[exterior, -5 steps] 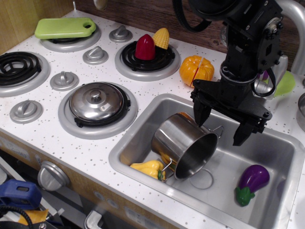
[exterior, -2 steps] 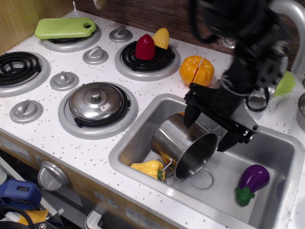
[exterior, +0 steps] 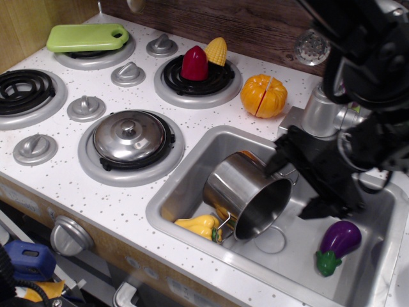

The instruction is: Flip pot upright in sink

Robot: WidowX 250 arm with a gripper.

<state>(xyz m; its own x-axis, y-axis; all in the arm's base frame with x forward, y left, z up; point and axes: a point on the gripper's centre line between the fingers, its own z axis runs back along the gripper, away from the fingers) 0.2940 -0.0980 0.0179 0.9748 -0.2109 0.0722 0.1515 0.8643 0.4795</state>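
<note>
The shiny steel pot (exterior: 239,185) lies on its side in the left half of the sink (exterior: 185,185). Its open mouth faces the lower right, and one wire handle shows at the rim near the sink floor. My black gripper (exterior: 295,190) is open and tilted, low over the sink just right of the pot's mouth. One fingertip (exterior: 276,167) is close to the upper rim of the pot, and the other (exterior: 313,210) is out over the sink floor. The gripper holds nothing. I cannot tell whether the near finger touches the rim.
A yellow pepper (exterior: 199,225) lies under the pot's front side. A purple eggplant (exterior: 337,243) lies at the sink's right. The faucet base (exterior: 323,112) stands behind the sink, next to an orange pumpkin (exterior: 263,94). A steel lid (exterior: 130,135) sits on the near burner.
My gripper has swung from square above the pot to a tilted pose, moving right and lower beside the pot's mouth. The pot has not moved.
</note>
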